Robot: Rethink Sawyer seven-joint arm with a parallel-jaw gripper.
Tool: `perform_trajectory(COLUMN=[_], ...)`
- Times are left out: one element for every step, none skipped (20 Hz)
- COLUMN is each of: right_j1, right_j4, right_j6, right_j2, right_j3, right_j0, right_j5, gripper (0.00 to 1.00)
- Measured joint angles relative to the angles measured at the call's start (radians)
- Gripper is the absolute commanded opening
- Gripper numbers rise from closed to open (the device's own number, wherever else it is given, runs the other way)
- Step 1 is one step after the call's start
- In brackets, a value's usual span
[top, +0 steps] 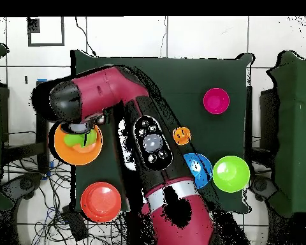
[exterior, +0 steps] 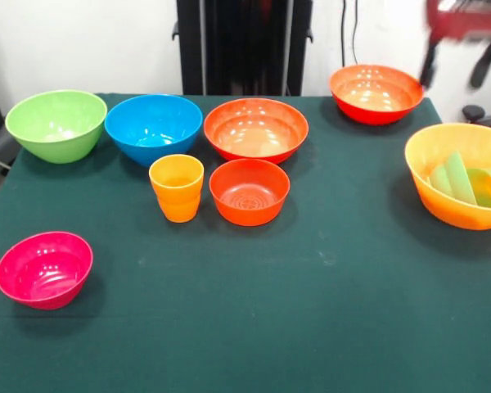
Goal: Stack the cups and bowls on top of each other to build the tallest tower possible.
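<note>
Front view shows a dark green cloth-covered table with glossy plastic bowls spread over it. Along the far side stand a light green bowl, a blue bowl just beside it, and a wide red-orange bowl. A second red-orange bowl sits near the far right corner. In front of the row, a small tapered orange cup stands upright, just beside a small red-orange bowl. A small pink bowl sits alone, well apart, near the left edge.

At the right edge rests the largest orange bowl, and inside it lies a translucent green cup tipped on its side next to what looks like a small green bowl, though the orange wall blurs its outline.

The gripper hangs above the far right corner as a red and dark smear, so I cannot tell how its jaws stand. Overhead view shows the red and black arm reaching across the table, with its black end over the largest orange bowl.
</note>
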Motion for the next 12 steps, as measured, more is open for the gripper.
perform_trajectory(right_j1=[-0.011,-0.031,-0.042,-0.057,-0.068,-0.076,-0.078,-0.082,-0.087,-0.088,-0.091,-0.097], right_j4=[0.013,0.038,0.055,0.081,0.103,0.122,0.13,0.142,0.153,0.153,0.154,0.153], right_j6=[0.0,0.001,0.004,0.011,0.02,0.032,0.039,0.051,0.075,0.079,0.088,0.1], right_j2=[0.0,-0.001,-0.003,-0.006,-0.011,-0.017,-0.02,-0.024,-0.03,-0.031,-0.032,-0.035], right_j3=[-0.001,-0.001,-0.001,-0.001,-0.001,-0.001,0.0,0.0,0.01,0.013,0.022,0.045], right_j0=[0.01,0.032,0.049,0.076,0.105,0.136,0.153,0.179,0.23,0.24,0.258,0.287], right_j5=[0.013,0.033,0.041,0.045,0.045,0.043,0.042,0.037,0.023,0.018,0.007,-0.019], gripper=[1.0,1.0,1.0,1.0,1.0,1.0,1.0,1.0,1.0,1.0,1.0,1.0])
